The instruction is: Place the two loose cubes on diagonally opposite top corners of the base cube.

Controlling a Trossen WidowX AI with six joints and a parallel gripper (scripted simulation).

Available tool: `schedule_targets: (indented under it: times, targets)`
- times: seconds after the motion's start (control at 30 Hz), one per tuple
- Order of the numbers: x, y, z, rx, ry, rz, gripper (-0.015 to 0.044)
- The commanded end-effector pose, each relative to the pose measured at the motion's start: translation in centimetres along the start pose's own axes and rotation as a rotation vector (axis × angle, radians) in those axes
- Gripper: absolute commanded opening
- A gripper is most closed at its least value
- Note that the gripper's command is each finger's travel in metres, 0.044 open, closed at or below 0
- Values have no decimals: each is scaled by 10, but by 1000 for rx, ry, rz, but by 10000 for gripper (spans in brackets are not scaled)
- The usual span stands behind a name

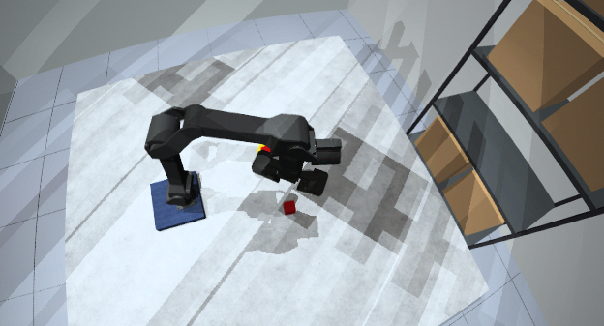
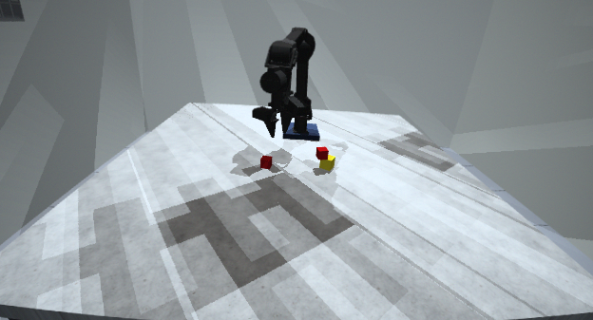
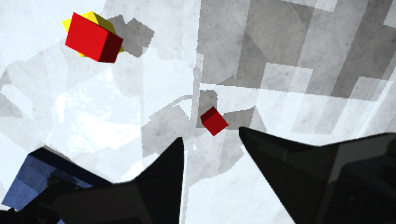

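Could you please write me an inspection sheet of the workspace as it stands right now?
Surface: pale table top with grey patches and shadows.
Job's things: yellow base cube on the table; one red cube already sits on it, over a corner; the second red cube lies loose on the table, apart from the stack.
Clutter: nothing seen.
Grippers: the gripper is open, holds nothing, and hangs above the loose red cube, not touching it.
Cables: nothing seen.
Surroundings: blue mounting plate under the arm; metal shelving with brown boxes beside the table; grey walls.
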State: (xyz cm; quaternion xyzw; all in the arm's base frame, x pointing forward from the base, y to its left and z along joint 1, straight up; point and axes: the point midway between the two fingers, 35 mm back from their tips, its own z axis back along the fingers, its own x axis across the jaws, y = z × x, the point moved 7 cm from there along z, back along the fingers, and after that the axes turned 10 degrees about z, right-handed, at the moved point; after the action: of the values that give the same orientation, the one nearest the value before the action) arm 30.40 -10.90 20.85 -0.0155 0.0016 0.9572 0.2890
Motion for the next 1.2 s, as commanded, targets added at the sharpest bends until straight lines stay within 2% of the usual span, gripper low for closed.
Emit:
schedule_targets:
  times: [0.0,0.2,0.57,0.83,1.17]
  targets:
    - [-10,18,4,-4,2,296,265]
    - [-15,35,7,-3,3,539,265]
    - [-15,35,6,-3,3,547,265]
    - [-16,35,-50,-3,3,547,265]
    - [-15,35,-67,-3,3,547,265]
